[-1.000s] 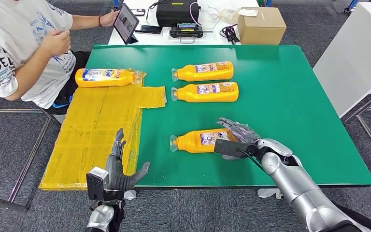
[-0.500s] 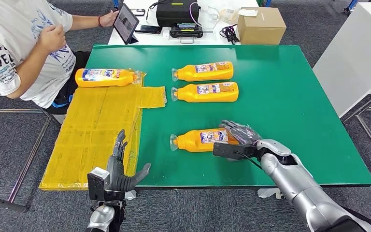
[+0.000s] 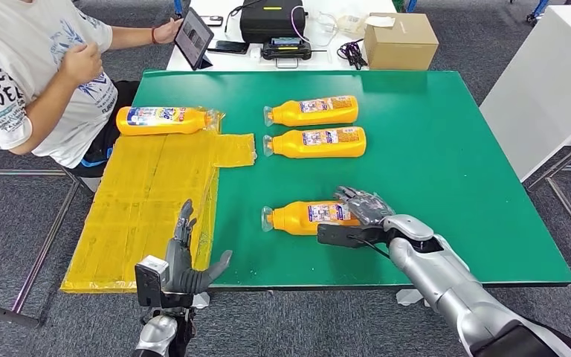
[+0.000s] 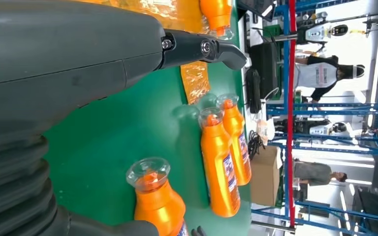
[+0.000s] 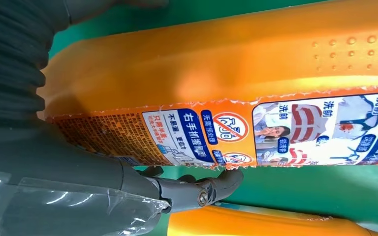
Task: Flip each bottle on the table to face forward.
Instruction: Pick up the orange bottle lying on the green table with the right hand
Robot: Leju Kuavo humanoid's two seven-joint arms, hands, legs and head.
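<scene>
right hand (image 3: 362,212) grasping near orange detergent bottle (image 3: 306,216) at its base | we judge it stiff, smooth, slippery | left hand (image 3: 185,262) released, holding nothing

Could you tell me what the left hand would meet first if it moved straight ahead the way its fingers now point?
Probably nothing close by: the left hand hovers open at the table's near edge, fingers pointing away from the robot over the sheet. Farther along lies the far-left bottle, though height is unclear.

The right hand (image 3: 363,210) is covering the bottom end of the nearest bottle (image 3: 305,216), so its grip is hard to see. The person (image 3: 30,74) is being cut off by the picture's edge. The bottle labels are looking too small to read from above.
</scene>
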